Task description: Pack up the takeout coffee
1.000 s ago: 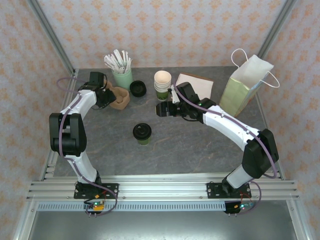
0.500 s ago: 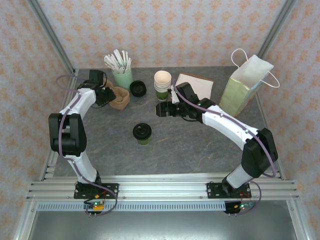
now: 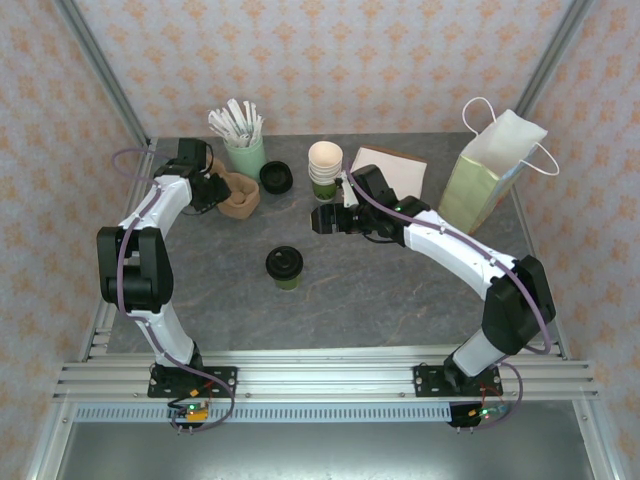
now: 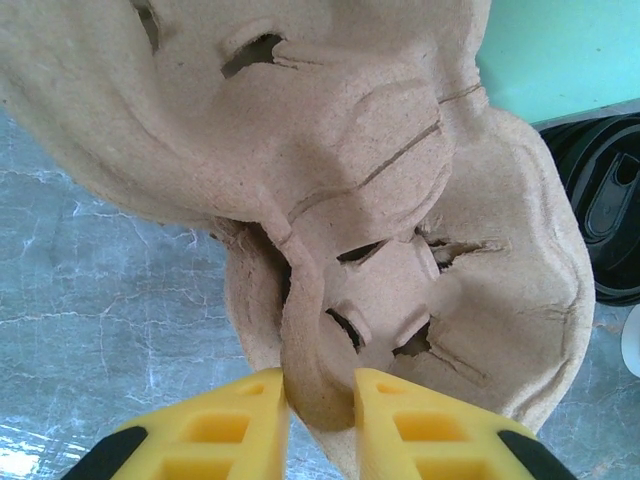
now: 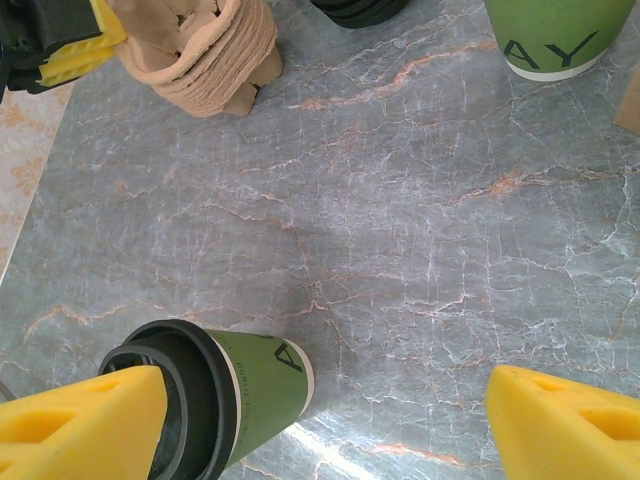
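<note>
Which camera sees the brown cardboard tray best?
Left wrist: the tray is close up, its rim between the left gripper's fingers. Top external shows it small; right wrist catches it at the top edge, cropped.

bright, even light falls from overhead on the marbled table (image 3: 400,290) in the top external view. shadows under the arms and beside the takeout coffee (image 3: 284,266) are short and soft. the pale top of the paper bag (image 3: 500,150) runs close to washed out. the frame posts lean outward towards the corners, a wide-lens bend. in the right wrist view a pale sheen streaks the stone near the cup's base, and the yellow fingertips (image 5: 80,420) at the lower edge look soft. in the left wrist view the pulp carrier (image 4: 400,200) shows crisp fibres, with its hollows in deep shadow. the black lid (image 4: 600,210) carries small glints.
</note>
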